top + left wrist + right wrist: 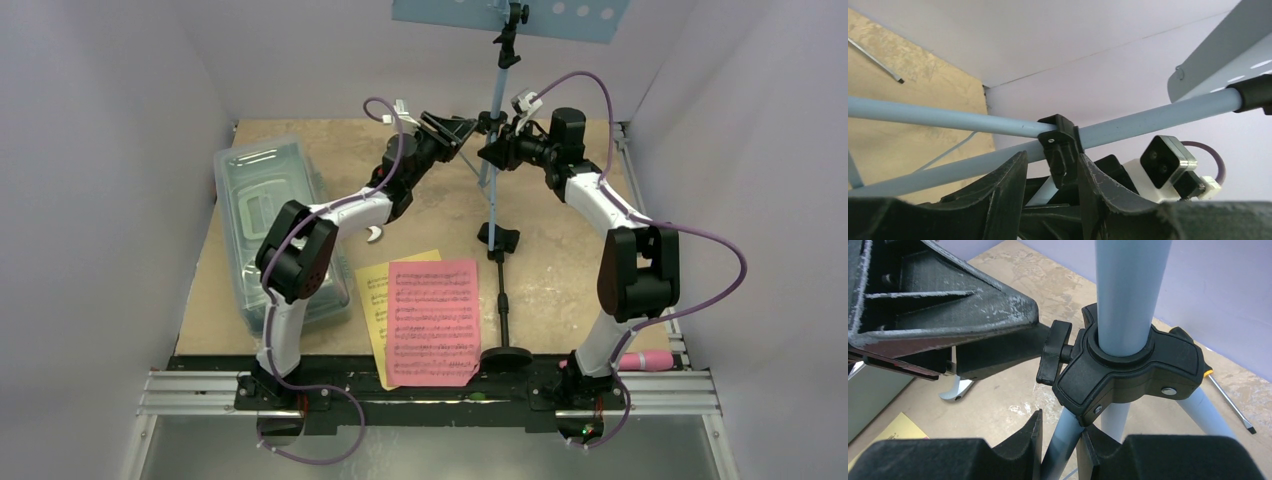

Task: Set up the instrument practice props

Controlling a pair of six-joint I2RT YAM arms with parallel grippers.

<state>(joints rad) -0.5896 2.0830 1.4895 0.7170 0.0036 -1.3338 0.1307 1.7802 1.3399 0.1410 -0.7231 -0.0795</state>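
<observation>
The light blue music stand (497,100) stands upright at the back of the table, its perforated desk (510,15) at the top edge. My right gripper (497,152) is shut on one tripod leg (1060,450) just under the black hub (1128,372). My left gripper (455,130) is open, its fingers either side of the hub's black knob (1060,150). Pink page (433,320) lies on the yellow page (377,290) near the front. The black mic stand (505,358) stands at the front centre. The pink microphone (645,359) lies at the front right.
A clear lidded box (270,220) sits at the left. A wrench's metal jaw (375,235) shows under my left arm and in the right wrist view (955,390). A thin screwdriver (1230,407) lies behind the tripod. Walls close in on three sides.
</observation>
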